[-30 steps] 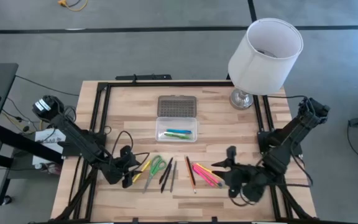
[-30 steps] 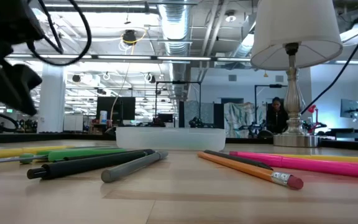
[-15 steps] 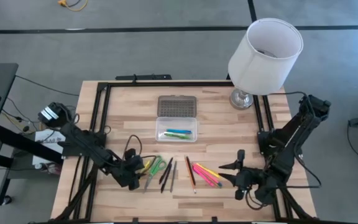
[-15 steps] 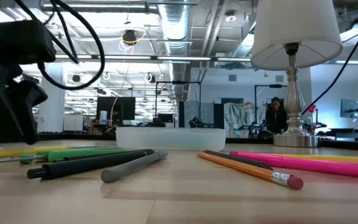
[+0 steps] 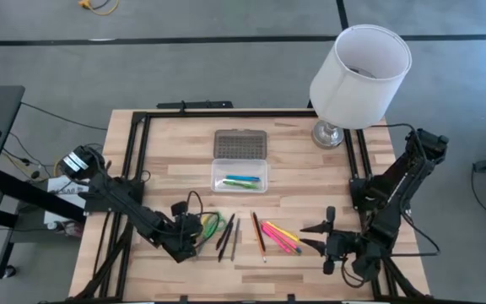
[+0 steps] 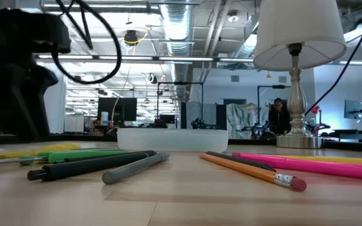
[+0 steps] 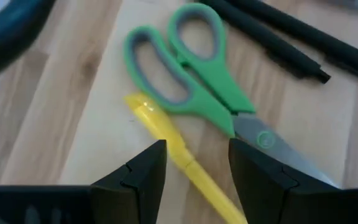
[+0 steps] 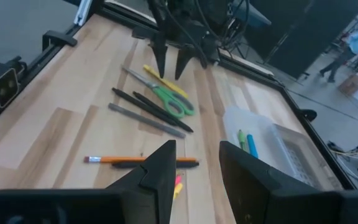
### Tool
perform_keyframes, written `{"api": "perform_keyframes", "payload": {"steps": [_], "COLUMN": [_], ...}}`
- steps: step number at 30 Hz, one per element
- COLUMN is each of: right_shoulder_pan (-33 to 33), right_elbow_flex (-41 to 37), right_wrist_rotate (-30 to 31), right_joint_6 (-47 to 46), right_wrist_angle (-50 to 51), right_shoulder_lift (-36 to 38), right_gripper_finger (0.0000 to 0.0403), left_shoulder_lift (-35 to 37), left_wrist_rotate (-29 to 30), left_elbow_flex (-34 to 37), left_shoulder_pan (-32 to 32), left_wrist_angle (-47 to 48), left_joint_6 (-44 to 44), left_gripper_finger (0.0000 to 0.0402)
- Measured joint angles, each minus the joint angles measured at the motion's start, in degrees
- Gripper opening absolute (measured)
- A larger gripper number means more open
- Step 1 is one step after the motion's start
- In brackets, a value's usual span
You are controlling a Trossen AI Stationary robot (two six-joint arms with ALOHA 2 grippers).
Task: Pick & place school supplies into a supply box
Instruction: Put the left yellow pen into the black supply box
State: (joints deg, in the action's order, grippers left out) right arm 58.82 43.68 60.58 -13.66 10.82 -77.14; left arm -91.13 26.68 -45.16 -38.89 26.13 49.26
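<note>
Left wrist view shows the left gripper (image 7: 192, 165) spread over a yellow pen (image 7: 173, 144) lying on the table beside green scissors (image 7: 194, 81). It looks light, stiff and slippery, best pinched mid-barrel. The right gripper (image 5: 317, 237) waits open near the pink pens (image 5: 278, 236), with the box (image 5: 240, 175) well beyond.

Floor: grey, crossed by dark lines (image 5: 226, 38).
Ceiling: exposed ducts (image 6: 187, 16), strip lights.
Far room: desks and monitors (image 6: 121, 110), possibly a seated person (image 6: 279, 116).

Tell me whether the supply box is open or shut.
Open. The supply box has its grey ribbed lid folded back flat on the table, and a green and a blue item lie exposed inside.
</note>
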Motion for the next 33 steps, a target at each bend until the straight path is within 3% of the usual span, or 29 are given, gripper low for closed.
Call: {"api": "perform_keyframes", "payload": {"steps": [15,33], "right_shoulder_pan": [-0.02,1.56], "right_elbow_flex": [0.02,0.02], "right_wrist_rotate": [-0.47,-0.17], "right_joint_6": [-1.63,-3.94], "right_wrist_angle": [-1.74,-1.9], "right_shoulder_lift": [-4.84,-5.73], "right_gripper_finger": [0.0118,0.0118], "left_shoulder_lift": [0.01,-1.75], "left_wrist_rotate": [-3.94,-8.58], "left_elbow_flex": [1.2,1.2], "left_shoulder_pan": [4.39,6.16], "left_wrist_angle": [0.69,-3.78], "left_joint_6": [7.45,7.18], "left_gripper_finger": [0.0169,0.0169]}}
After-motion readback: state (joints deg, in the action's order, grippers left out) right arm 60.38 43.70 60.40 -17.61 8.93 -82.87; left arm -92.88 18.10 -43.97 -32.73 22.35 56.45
